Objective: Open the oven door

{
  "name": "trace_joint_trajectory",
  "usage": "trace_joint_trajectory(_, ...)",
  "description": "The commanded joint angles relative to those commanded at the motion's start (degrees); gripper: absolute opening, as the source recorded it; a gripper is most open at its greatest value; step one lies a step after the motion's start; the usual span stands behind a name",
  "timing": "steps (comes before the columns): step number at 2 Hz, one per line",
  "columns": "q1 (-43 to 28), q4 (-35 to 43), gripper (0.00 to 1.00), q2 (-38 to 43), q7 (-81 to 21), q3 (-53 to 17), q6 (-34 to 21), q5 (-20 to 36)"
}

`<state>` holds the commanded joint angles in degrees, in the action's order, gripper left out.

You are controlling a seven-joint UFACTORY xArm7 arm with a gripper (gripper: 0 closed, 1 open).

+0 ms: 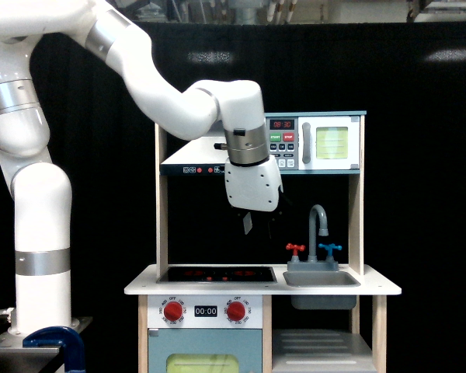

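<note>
Gripper (258, 225): hangs fingers-down under the white wrist housing, in front of the dark back panel of the toy kitchen. Two short dark fingers (248, 224) show with a wide gap between them; nothing is held. Widely parted, as far as this view resolves.
Gripper vs. oven door: below the oven door and toward the exterior view's left of it, well apart, no contact.
Arm (179, 101): white, comes in from the upper part of the exterior view's left; wrist cylinder covers the corner of the button panel farthest from the door.
Oven door (331, 144): white frame, pale yellow-green square window, sits shut and flush in the upper cabinet.
Handle (306, 144): grey vertical bar on the door's edge nearest the gripper, untouched.
Button panel (282, 144): directly beside the door on the handle side; red digit display on top, green and red buttons under it, partly hidden by the wrist.
Tap (318, 225): grey, below the door, with one red and one blue handle at its base.
Sink (320, 278): grey basin under the tap, straight down from the door.
Hob (216, 273): black with red rings, below the door and to the exterior view's left, under the gripper.
Lower door (204, 353): light blue with yellow-green window, lowest of all, under two red knobs.
</note>
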<state>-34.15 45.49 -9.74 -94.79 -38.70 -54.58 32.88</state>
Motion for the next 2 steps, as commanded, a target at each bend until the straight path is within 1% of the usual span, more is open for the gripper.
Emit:
trace_joint_trajectory(1, 12.9, 29.2, 1.0, 29.9, -29.3, 1.0, -34.8, 18.0)
trace_joint_trajectory(2, 16.9, 30.8, 1.0, 29.6, -27.2, 6.2, -34.1, 22.0)
